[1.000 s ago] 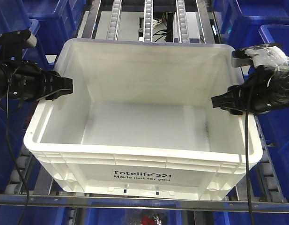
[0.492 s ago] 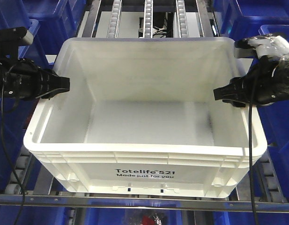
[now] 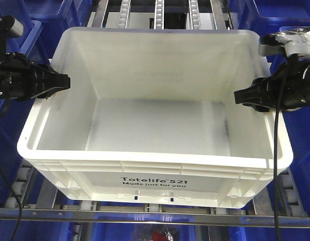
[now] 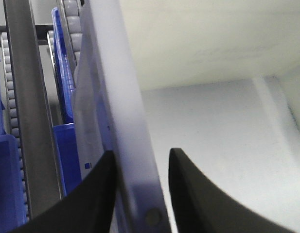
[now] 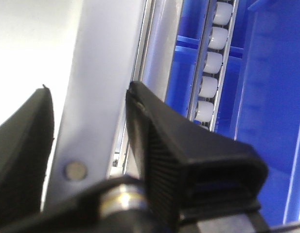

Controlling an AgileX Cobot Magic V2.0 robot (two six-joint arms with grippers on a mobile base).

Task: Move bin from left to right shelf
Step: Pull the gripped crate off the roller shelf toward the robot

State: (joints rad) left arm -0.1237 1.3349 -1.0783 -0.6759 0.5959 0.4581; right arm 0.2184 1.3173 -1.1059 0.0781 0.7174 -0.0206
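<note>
The white bin [image 3: 144,159], printed "Totelife 521", fills the front view, its empty inside facing me. My left gripper [image 3: 64,81] is shut on its left rim and my right gripper [image 3: 240,96] on its right rim. In the left wrist view the left gripper [image 4: 140,153] has one finger on each side of the bin's wall [image 4: 115,97]. In the right wrist view the right gripper [image 5: 89,87] likewise straddles the rim [image 5: 106,58]. Grey roller rails of a shelf lane [image 3: 160,10] run behind and under the bin. I cannot tell which shelf it is.
Dark blue totes [image 3: 275,17] crowd both sides of the lane, with more at the left [image 3: 24,35]. A grey crossbar [image 3: 144,216] runs along the front below the bin. White roller wheels [image 5: 213,58] sit just right of the gripped rim.
The bin has come up and nearer, looming larger with its far rim higher in the picture. Both grippers moved up and outward with it, still clamped on the rims.
</note>
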